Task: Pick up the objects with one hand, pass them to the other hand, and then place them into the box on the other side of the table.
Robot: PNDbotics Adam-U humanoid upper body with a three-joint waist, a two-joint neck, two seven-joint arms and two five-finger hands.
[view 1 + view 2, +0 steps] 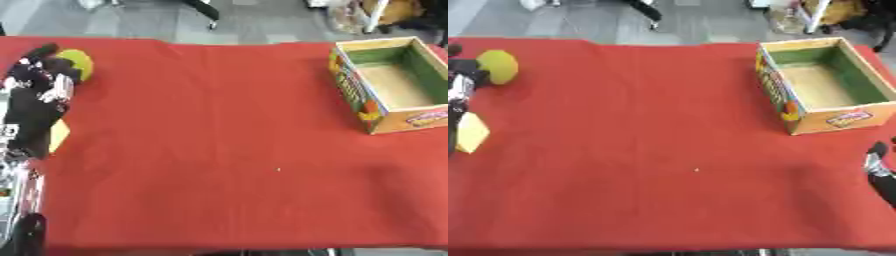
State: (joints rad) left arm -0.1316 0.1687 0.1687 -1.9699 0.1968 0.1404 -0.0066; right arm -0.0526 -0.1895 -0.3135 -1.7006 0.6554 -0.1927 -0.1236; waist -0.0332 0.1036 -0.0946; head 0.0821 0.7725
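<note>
While the left hand (39,95) is reaching along the far left edge of the red tabletop (219,150), its fingers are open beside a yellow-green ball (499,66), which is sitting at the far left. A pale yellow block (470,132) is lying just nearer, beside the arm. The open box (824,85) is standing at the far right. The right hand (878,167) is showing at the right edge; I cannot tell whether its fingers are open.

yellow-green ball (499,66): round, far left of table, beside left hand's fingers | pale yellow flat piece (471,132): left edge, nearer than ball | open printed cardboard box (816,119): far right, upright, nothing inside
</note>
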